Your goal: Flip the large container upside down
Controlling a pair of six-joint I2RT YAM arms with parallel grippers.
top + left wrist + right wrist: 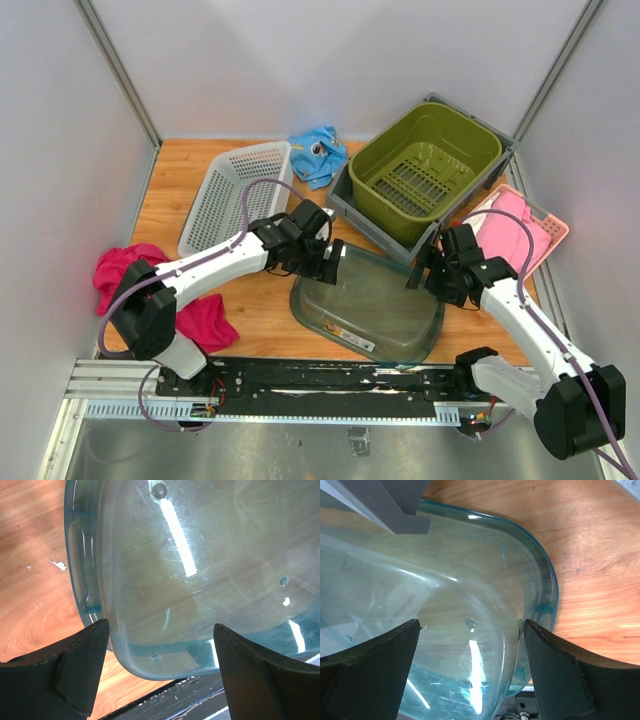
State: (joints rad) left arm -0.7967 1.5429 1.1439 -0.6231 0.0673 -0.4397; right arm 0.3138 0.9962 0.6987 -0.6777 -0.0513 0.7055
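Note:
The large container [368,305] is clear bluish plastic and lies on the wooden table near the front edge. Its rim seems to rest on the table with its flat base facing up. My left gripper [331,262] is open just above its left end; in the left wrist view the fingers [80,665] straddle a rounded corner of the container [190,580] without touching it. My right gripper [424,268] is open above its right end; in the right wrist view the fingers [560,675] are both over the container [460,610].
An olive basket [425,165] sits in a grey tray [345,203] at the back right. A white basket [235,195] and a blue cloth [318,155] lie behind. A pink tray [545,240] holds a pink cloth. A magenta cloth lies left. A black rail [330,378] runs along the front.

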